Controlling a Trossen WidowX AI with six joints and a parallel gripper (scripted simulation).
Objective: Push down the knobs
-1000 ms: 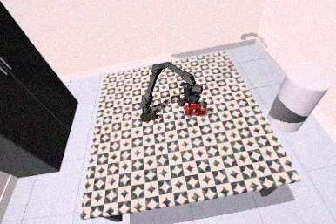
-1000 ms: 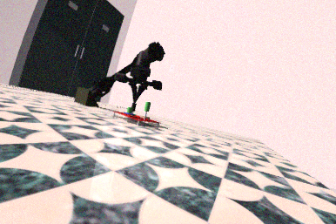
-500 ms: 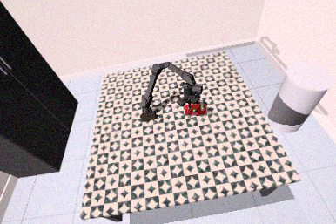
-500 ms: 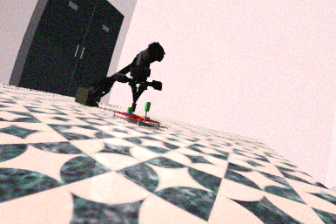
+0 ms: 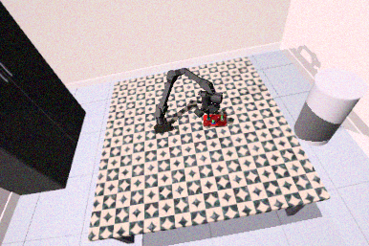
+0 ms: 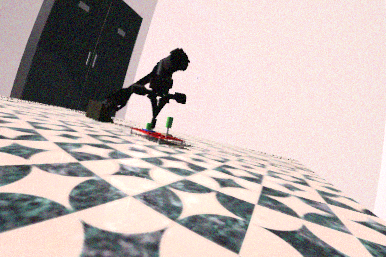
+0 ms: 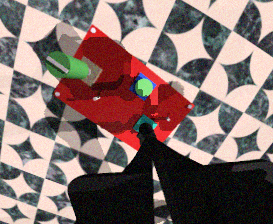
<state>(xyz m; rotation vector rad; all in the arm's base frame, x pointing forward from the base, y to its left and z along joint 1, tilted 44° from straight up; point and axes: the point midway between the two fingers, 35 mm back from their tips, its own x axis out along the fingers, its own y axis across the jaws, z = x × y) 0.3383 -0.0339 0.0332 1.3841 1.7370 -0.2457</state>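
One red circuit board [image 5: 219, 123] [image 6: 159, 136] [image 7: 112, 107] is resting on the patterned desk [image 5: 191, 189] [image 6: 150, 207] [image 7: 227, 85], lying toward three o'clock from the arm's base [image 5: 162, 127] [image 6: 98, 110] in the top view. Two green knobs are showing. In the wrist view, with twelve o'clock at the picture's top, the tall green knob [image 6: 169, 122] [image 7: 69, 66] is standing toward ten o'clock from the board's middle, and in the exterior view it is sitting raised on a thin shaft. The low green knob [image 6: 149, 126] [image 7: 144, 87] is sitting toward three o'clock, above one blue potentiometer [image 7: 139, 95]. One teal square part [image 7: 141, 121] is lying toward five o'clock, partly hidden by the single black pincer [image 5: 208, 115] [image 6: 153, 123] [image 7: 149, 141].

The pincer's two fingers are pressing together with nothing clamped between them, their tips pointing down over that teal part; whether they are touching it cannot be told. Three pale corner dots are showing on the board, and one arm is arching over the desk from nine o'clock.
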